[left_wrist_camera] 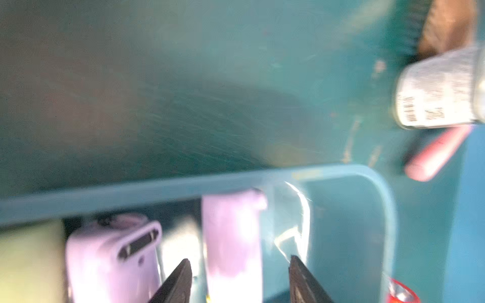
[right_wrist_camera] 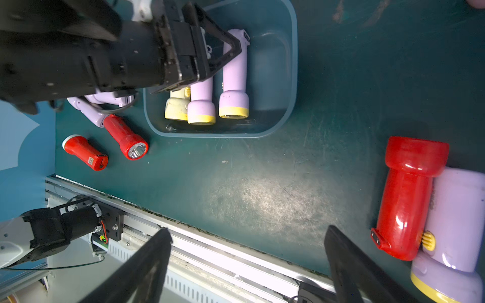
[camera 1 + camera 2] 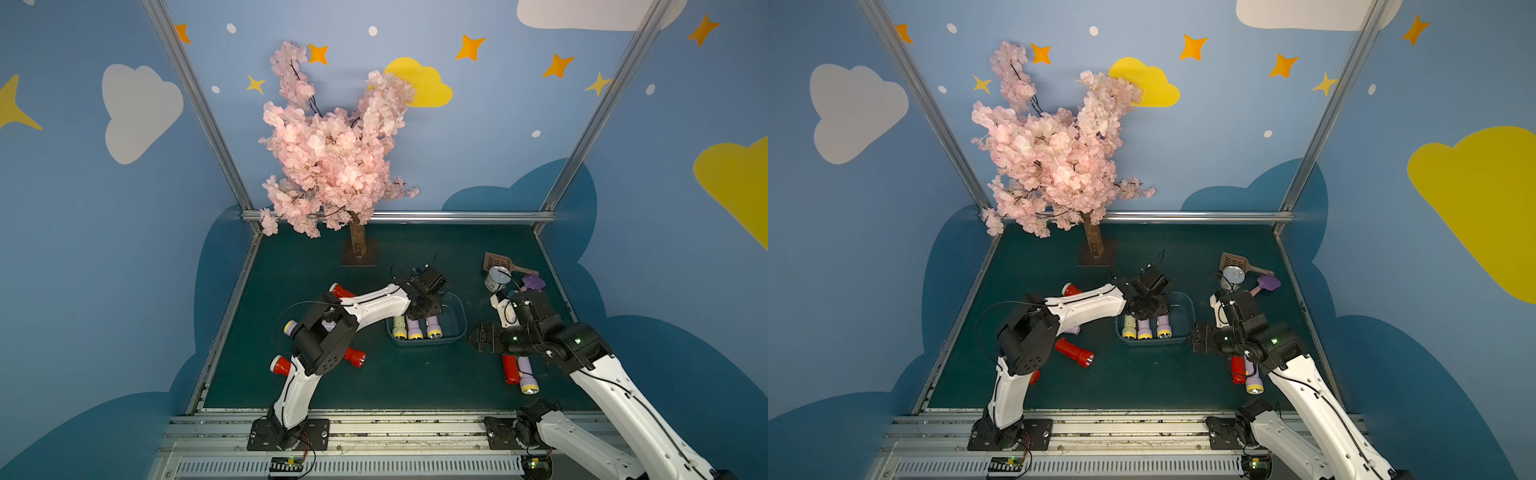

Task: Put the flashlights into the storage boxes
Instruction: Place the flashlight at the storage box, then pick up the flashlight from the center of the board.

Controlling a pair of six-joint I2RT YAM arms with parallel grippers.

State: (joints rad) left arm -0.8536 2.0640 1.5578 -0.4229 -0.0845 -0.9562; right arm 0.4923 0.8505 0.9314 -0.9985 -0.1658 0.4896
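Left gripper (image 1: 238, 262) hangs over the storage box (image 1: 157, 187), jaws spread clear of the lilac flashlight (image 1: 231, 230) lying between them; placement step, we judge. Next: lift out. Right gripper (image 2: 248, 233), spread and empty, could take the red flashlight (image 2: 409, 196) beside it.

I count four red torches (image 3: 355, 356), one pale one (image 3: 399, 326), four lilac (image 3: 433, 326), maybe a fifth half hidden; one tub (image 3: 459, 316), one can (image 3: 496, 280), one scoop (image 3: 494, 261), one purple spade (image 3: 534, 283).
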